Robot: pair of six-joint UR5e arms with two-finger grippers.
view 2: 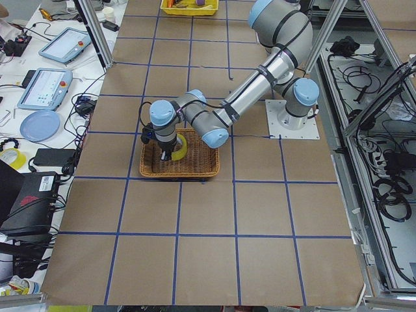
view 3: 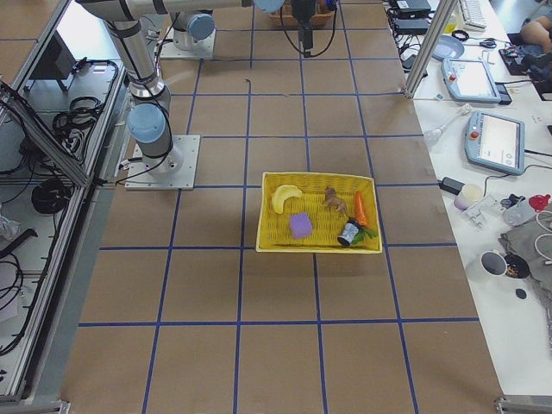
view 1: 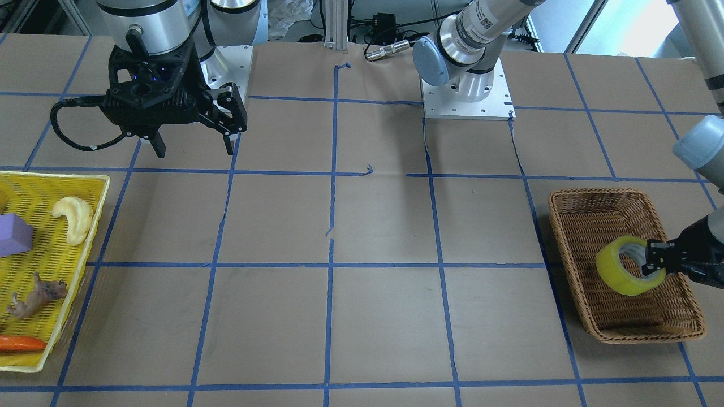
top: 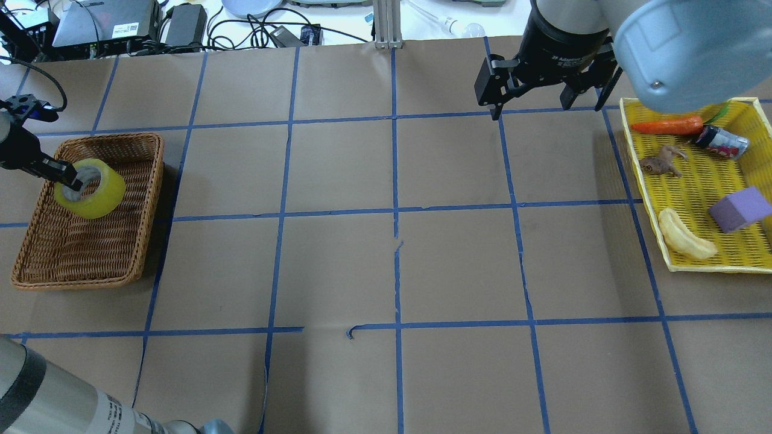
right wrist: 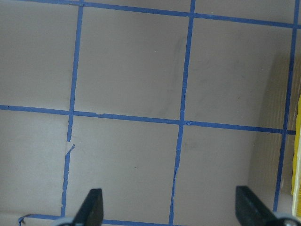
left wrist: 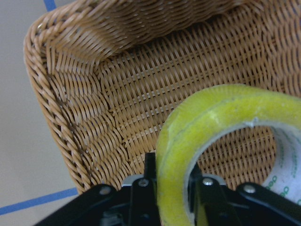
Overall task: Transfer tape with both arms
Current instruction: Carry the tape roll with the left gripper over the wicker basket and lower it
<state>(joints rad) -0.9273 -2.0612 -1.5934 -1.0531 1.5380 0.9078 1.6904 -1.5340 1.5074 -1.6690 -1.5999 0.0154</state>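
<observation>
Left gripper clamps the tape by its wall over the basket for release; right gripper, well away from the basket, gapes empty.

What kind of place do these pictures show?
Probably a robotics lab: left arm and right arm bolted to a grid-taped table, with a teach pendant and cables beside it.

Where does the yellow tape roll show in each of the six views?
Front-facing: tape lower right.
Overhead: tape at left.
Exterior left: tape centre-left.
Exterior right: too small to tell.
Left wrist: tape lower right, close up.
Right wrist: not in view.
Shared landmark: wicker basket under the tape.
</observation>
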